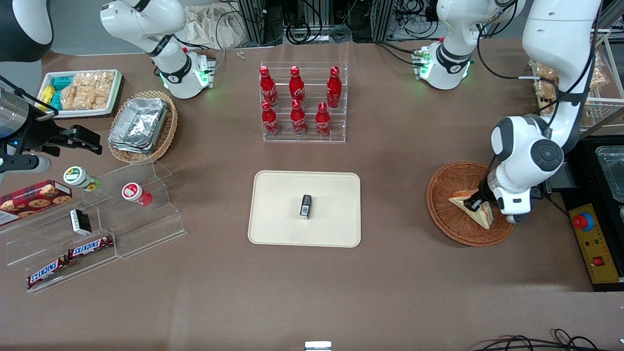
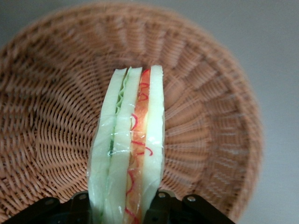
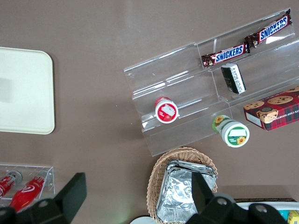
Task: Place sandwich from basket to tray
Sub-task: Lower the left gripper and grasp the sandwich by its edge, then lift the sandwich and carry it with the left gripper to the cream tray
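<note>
The gripper [image 1: 477, 203] was clamped on the sandwich [image 1: 475, 207] (cut edge showing red and green filling) inside the basket [image 1: 446, 214], well apart from the tray [image 1: 273, 214].

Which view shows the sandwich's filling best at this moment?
The left wrist view: the sandwich stands edge-on between the gripper fingers, red and green filling clear, basket underneath. The front view shows only a small wedge in the basket, partly hidden by the arm. The right wrist view does not show it.
</note>
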Action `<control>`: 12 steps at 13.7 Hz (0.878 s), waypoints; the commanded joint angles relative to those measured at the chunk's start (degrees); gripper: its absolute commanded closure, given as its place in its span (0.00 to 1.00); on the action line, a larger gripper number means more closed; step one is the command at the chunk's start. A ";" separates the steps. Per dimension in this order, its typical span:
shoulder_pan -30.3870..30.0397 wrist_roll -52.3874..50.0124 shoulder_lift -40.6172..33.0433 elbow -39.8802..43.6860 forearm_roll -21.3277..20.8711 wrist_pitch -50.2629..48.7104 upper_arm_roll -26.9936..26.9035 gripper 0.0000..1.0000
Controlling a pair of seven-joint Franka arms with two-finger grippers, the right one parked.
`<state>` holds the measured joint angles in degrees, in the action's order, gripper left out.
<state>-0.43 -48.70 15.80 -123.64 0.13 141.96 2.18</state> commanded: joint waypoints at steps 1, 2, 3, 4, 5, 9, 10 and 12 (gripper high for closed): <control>0.69 -0.17 -7.78 4.26 -0.48 -13.93 0.54 1.00; 0.70 0.79 -8.58 7.85 -0.22 -20.35 2.46 1.00; 0.70 2.02 -8.59 11.81 0.22 -26.07 4.83 1.00; 0.70 3.16 -8.24 15.15 0.48 -30.39 6.85 1.00; 0.70 4.30 -8.07 17.45 0.57 -33.04 9.48 1.00; 0.70 10.81 -4.22 20.80 0.40 -28.35 21.69 1.00; 0.87 10.91 -1.59 21.85 -0.47 -25.97 24.68 1.00; 3.58 11.00 2.64 23.26 -1.35 -23.32 26.82 1.00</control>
<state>1.25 -39.29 12.49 -104.55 0.02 117.40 27.64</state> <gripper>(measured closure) 0.797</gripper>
